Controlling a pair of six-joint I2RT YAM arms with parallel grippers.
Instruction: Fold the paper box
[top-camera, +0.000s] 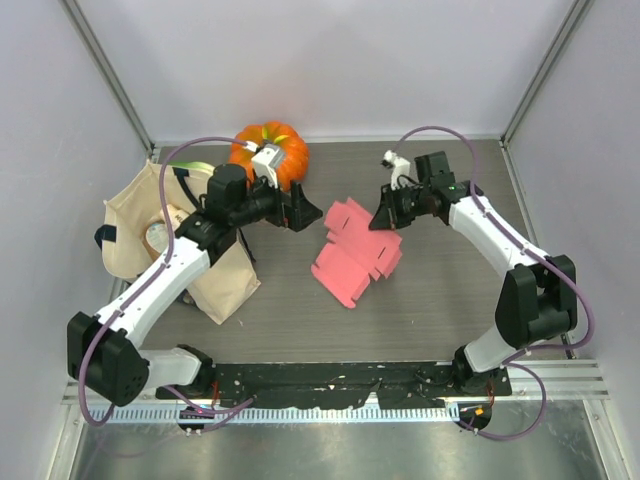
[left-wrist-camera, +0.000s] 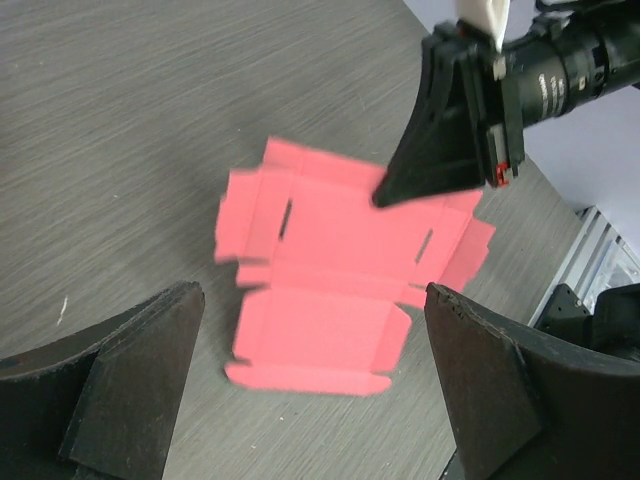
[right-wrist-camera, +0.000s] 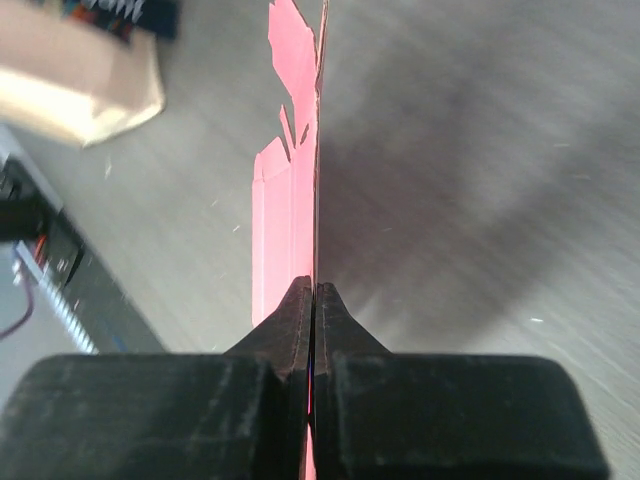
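Observation:
The paper box (top-camera: 352, 250) is a flat pink-red card sheet with tabs and slots, mid-table. My right gripper (top-camera: 383, 220) is shut on its far right edge and lifts that side off the table. In the right wrist view the sheet (right-wrist-camera: 290, 200) shows edge-on, pinched between the closed fingertips (right-wrist-camera: 300, 310). My left gripper (top-camera: 303, 213) is open and empty, hovering just left of the sheet. In the left wrist view the sheet (left-wrist-camera: 340, 290) lies ahead between the wide-apart fingers (left-wrist-camera: 140, 370), with the right gripper (left-wrist-camera: 440, 150) on its far edge.
An orange pumpkin (top-camera: 270, 150) stands at the back behind the left gripper. A beige tote bag (top-camera: 165, 235) lies at the left under the left arm. A black rail (top-camera: 330, 385) runs along the near edge.

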